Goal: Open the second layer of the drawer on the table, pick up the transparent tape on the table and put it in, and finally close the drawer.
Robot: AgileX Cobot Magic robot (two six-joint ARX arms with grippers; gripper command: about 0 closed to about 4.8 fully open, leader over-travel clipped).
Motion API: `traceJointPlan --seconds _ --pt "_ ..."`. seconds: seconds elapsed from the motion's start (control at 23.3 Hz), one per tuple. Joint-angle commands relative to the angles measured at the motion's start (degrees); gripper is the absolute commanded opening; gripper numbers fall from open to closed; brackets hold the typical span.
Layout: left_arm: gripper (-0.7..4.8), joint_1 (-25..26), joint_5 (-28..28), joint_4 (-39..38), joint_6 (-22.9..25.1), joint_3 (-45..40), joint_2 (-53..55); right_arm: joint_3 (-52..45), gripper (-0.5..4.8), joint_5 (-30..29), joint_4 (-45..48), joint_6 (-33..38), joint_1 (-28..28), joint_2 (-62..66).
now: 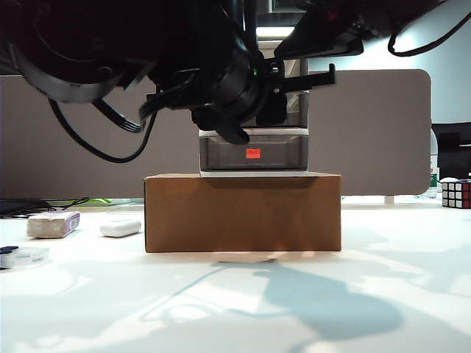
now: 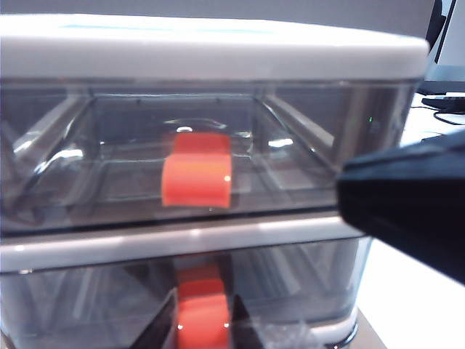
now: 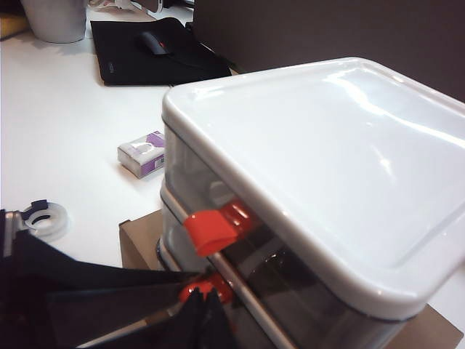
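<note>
Left wrist view: left gripper [image 2: 202, 331] fingers pinch second layer [image 2: 182, 291] tab, drawer [image 1: 254, 140] shut on cardboard box [image 1: 243, 213]. Right gripper in view, fingers shut. Transparent tape [image 1: 22, 256] on table [image 1: 368, 294]. All steps remain.

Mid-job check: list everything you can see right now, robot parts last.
table: one, white, under everything
cardboard box: one, brown, table centre
cabinet: one, white frame, smoky drawers, red tabs, on the cardboard box
tape: one, clear ring, far left on the table
block: one, white with purple label, left of the box
case: one, white oval, beside the block
puzzle cube: one, multicoloured, far right
left gripper: black, fingers either side of the middle drawer's tab
right gripper: black, near the cabinet's top; shut
</note>
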Motion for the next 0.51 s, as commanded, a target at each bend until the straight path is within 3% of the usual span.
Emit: traceJointPlan --seconds 0.04,0.51 --pt "0.79 0.0 0.57 0.09 -0.02 0.2 -0.15 1.53 -0.05 -0.07 1.79 0.33 0.02 1.07" --pt "0.79 0.0 0.57 0.09 -0.02 0.2 -0.15 5.05 -0.05 -0.31 0.33 1.53 0.02 2.75"
